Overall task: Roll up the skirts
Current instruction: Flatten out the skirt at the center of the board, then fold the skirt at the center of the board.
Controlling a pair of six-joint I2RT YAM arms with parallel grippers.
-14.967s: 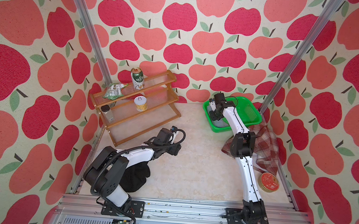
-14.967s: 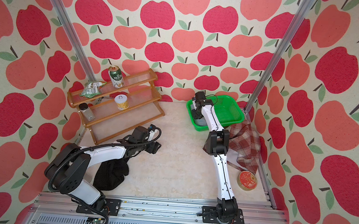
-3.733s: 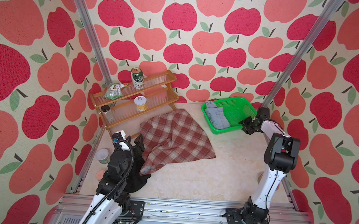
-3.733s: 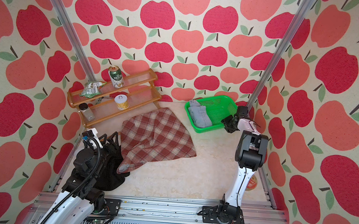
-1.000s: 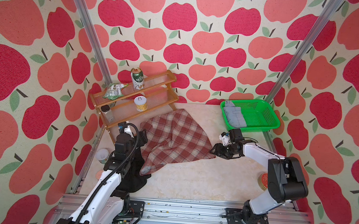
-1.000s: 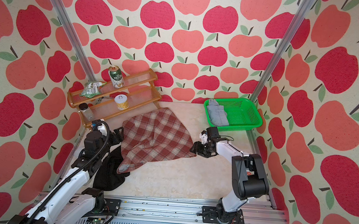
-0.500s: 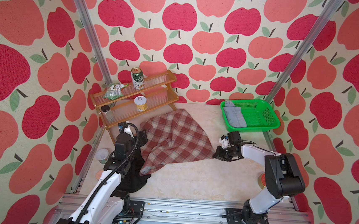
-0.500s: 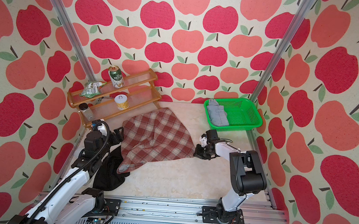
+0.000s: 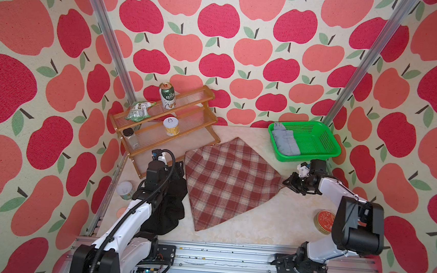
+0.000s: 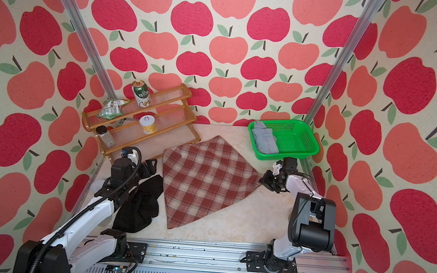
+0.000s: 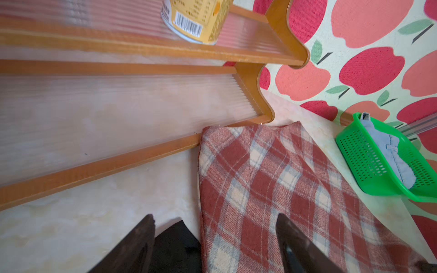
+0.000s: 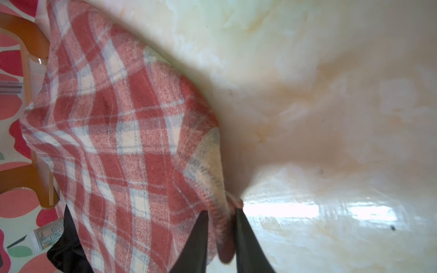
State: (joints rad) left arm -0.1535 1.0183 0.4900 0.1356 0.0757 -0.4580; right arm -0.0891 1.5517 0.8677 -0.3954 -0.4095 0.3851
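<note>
The right gripper (image 12: 221, 227), pinching only the corner of the red-brown-and-cream plaid cloth skirt (image 9: 231, 180), may lose it; the left gripper (image 11: 212, 236) gapes empty.

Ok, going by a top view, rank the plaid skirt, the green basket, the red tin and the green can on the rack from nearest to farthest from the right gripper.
1. Plaid skirt: its corner is pinched in the right gripper.
2. Green basket: just behind the gripper, by the back wall.
3. Red tin: toward the front, beside the right arm's base side.
4. Green can: top shelf of the rack, far across the table.
</note>
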